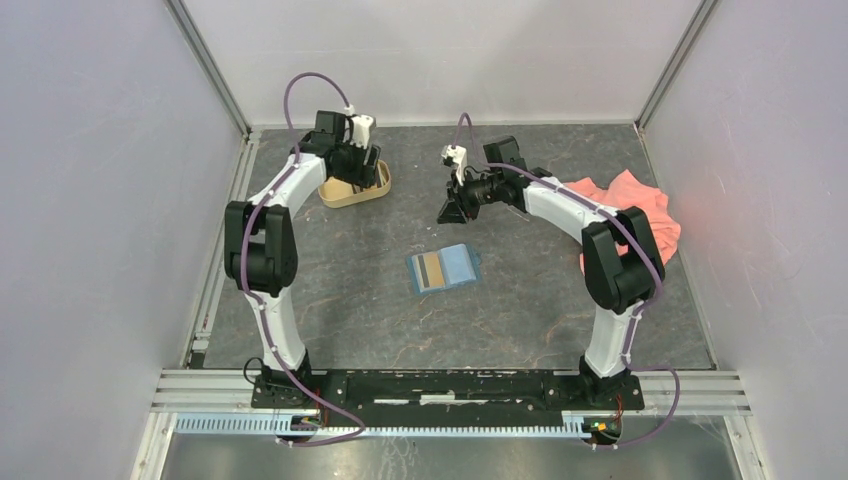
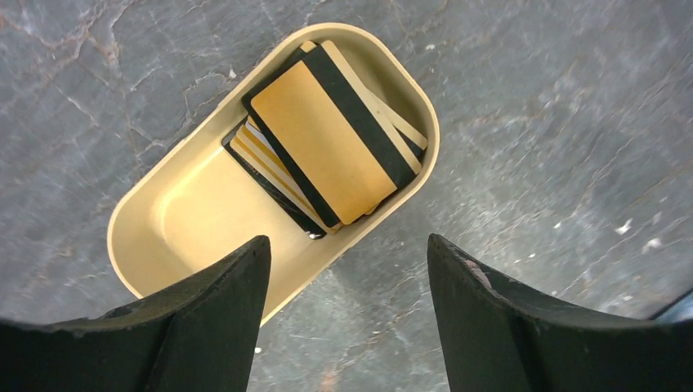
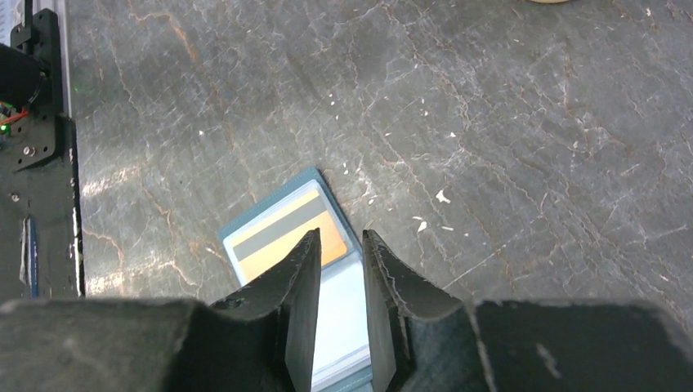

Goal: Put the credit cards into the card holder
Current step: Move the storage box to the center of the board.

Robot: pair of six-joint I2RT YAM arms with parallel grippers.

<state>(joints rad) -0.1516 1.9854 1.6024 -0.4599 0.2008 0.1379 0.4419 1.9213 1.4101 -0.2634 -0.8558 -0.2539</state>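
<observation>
Gold credit cards point(image 2: 323, 143), perhaps five, in tray point(image 2: 163, 220) under left hand point(image 2: 347, 242).

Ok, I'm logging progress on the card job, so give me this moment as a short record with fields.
card holder: lying open between the arms, one gold card with a dark stripe showing in one half
credit cards: stacked at one end of the tan tray
left gripper: open, empty, above the tray
right gripper: jaws narrowly apart, nothing between them, above the card holder
cloth: pink, crumpled beside the right arm
</observation>
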